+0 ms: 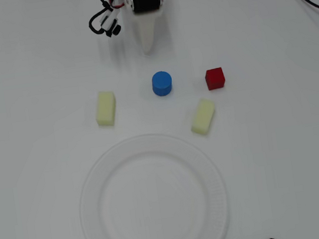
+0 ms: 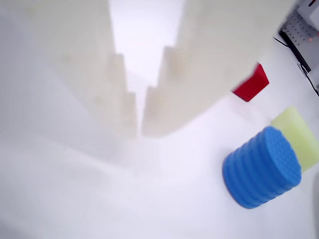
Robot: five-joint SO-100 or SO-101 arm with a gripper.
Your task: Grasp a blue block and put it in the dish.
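The blue block (image 1: 162, 83) is a short blue cylinder standing on the white table, above the dish (image 1: 153, 200), a large round white plate at the bottom centre. In the wrist view the blue block (image 2: 261, 167) sits at the lower right, clear of the fingers. My white gripper (image 1: 149, 48) is at the top of the overhead view, its tip pointing down toward the block, a short gap away. In the wrist view my gripper (image 2: 139, 130) has its two white fingers nearly together, with nothing between them.
A red cube (image 1: 215, 78) lies right of the blue block, also in the wrist view (image 2: 251, 84). Two pale yellow oblong blocks lie on the table, one at the left (image 1: 105, 108) and one at the right (image 1: 203, 116). Black cables run at the top.
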